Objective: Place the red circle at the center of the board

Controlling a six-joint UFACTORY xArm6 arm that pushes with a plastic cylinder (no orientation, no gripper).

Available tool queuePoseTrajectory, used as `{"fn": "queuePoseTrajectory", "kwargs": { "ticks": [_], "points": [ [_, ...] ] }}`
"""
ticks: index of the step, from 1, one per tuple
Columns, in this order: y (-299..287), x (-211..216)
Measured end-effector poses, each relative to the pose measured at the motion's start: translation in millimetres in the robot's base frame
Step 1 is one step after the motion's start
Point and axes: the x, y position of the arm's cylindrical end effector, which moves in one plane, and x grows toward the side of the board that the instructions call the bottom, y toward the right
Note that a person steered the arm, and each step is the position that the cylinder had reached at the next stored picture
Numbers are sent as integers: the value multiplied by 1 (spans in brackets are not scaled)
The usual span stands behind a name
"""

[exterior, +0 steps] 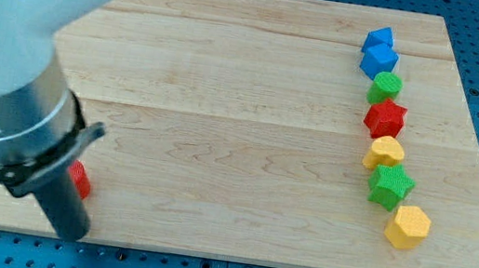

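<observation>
The red circle [80,181] lies near the board's bottom left corner, mostly hidden behind the arm; only its right edge shows. My dark rod comes down just left of it, and my tip [70,234] sits at the board's bottom edge, directly below the red circle. I cannot tell whether the rod touches the block. The wooden board [222,122] fills most of the view.
A column of blocks runs down the view's right: two blue blocks [379,50], a green block [385,85], a red star [384,118], a yellow heart [385,153], a green star [390,185], and a yellow hexagon [408,226]. The arm's large white body [8,45] covers the view's top left.
</observation>
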Motion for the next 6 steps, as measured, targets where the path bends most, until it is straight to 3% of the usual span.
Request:
{"fn": "queuePoseTrajectory", "kwargs": {
  "ticks": [1,2,3,4,5,6],
  "points": [
    [-57,-28],
    [17,-90],
    [67,-86],
    [27,-43],
    [89,-69],
    [157,-132]
  ]
}}
